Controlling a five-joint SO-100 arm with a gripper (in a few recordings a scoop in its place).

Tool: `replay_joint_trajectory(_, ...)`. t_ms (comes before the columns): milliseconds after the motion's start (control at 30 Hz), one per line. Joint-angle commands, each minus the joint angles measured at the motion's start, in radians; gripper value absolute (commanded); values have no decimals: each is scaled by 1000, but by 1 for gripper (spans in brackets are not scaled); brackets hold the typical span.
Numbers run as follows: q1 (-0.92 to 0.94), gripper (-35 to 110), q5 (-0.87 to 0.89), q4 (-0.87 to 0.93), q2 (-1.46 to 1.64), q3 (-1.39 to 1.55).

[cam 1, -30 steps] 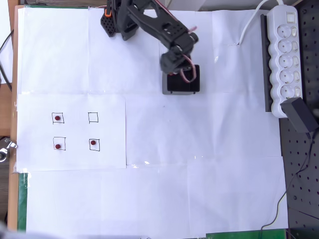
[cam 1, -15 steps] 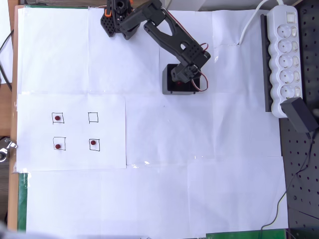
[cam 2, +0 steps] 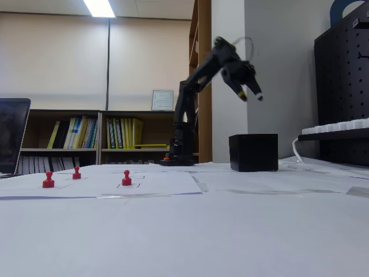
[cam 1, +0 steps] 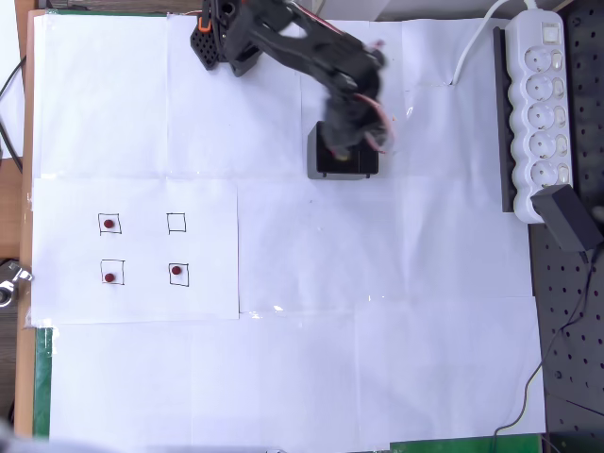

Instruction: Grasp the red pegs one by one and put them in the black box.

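Observation:
Three red pegs (cam 1: 109, 225) (cam 1: 110, 277) (cam 1: 176, 271) stand in drawn squares on the left sheet; the fixed view shows them at front left (cam 2: 48, 180) (cam 2: 76, 173) (cam 2: 126, 178). The black box (cam 1: 342, 162) sits at upper centre and shows as a dark cube (cam 2: 253, 152) in the fixed view. My gripper (cam 1: 357, 142) is blurred over the box in the overhead view. In the fixed view my gripper (cam 2: 252, 97) hangs well above the box, its fingertips apart and nothing between them. The box's inside is hidden by the arm.
One drawn square (cam 1: 176, 223) holds nothing. A white power strip (cam 1: 538, 104) and a black adapter (cam 1: 569, 217) lie along the right edge. The arm's base (cam 1: 219, 42) stands at the back. White paper covers the table.
The arm has kept moving above the box and is now motion-blurred, its elbow drawn back from the extended pose half a second ago. The three pegs have not moved.

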Motion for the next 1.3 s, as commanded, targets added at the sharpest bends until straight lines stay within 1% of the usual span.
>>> replay_joint_trajectory(0,304,15,310,-169,-219,-454)
replay_joint_trajectory(67,388,15,313,-310,-219,-578)
replay_joint_trajectory(133,430,16,253,-474,-189,-655)
replay_joint_trajectory(167,446,17,218,-557,-156,-675)
replay_joint_trajectory(333,500,17,160,-922,2,-796)
replay_joint_trajectory(467,531,17,107,-1180,120,-874)
replay_joint_trajectory(567,569,17,57,-1453,247,-904)
replay_joint_trajectory(633,597,17,46,-1589,330,-899)
replay_joint_trajectory(700,611,17,31,-1654,387,-877)
replay_joint_trajectory(1000,627,17,32,-1792,574,-775)
replay_joint_trajectory(1267,612,17,9,-1867,646,-724)
